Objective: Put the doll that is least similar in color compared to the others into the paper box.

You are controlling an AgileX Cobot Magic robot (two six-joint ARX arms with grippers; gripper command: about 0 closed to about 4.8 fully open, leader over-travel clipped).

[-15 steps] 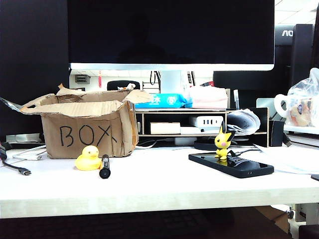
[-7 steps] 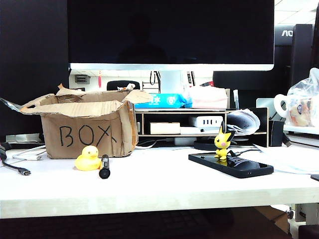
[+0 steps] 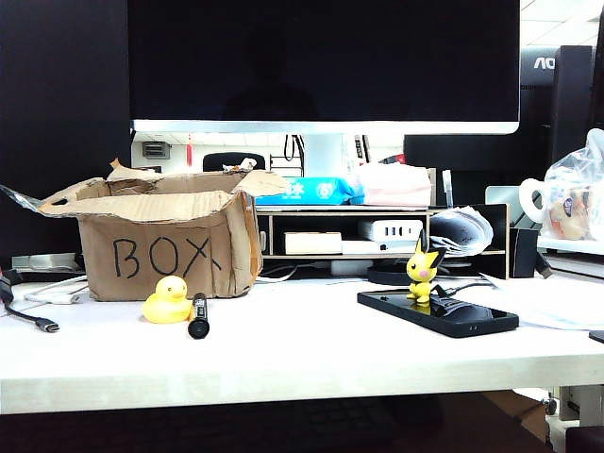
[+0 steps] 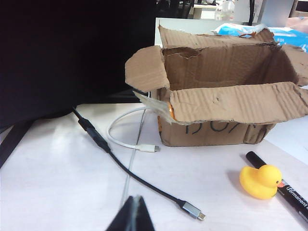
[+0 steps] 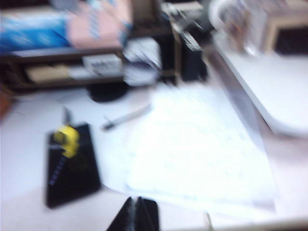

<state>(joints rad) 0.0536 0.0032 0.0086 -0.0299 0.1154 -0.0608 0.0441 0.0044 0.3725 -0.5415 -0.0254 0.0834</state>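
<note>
The paper box is brown and torn, marked "BOX", and stands open at the table's left. The left wrist view looks into the paper box, and the part of its inside that shows holds nothing. The doll is in view. A yellow duck sits in front of the box. A yellow pointy-eared figure stands on a black phone. My left gripper is shut and empty, low over the table short of the box. My right gripper is shut and empty, near the phone. Neither arm shows in the exterior view.
A black marker lies beside the duck. Black and white cables trail left of the box. A sheet of paper lies right of the phone. A monitor and a low shelf stand behind.
</note>
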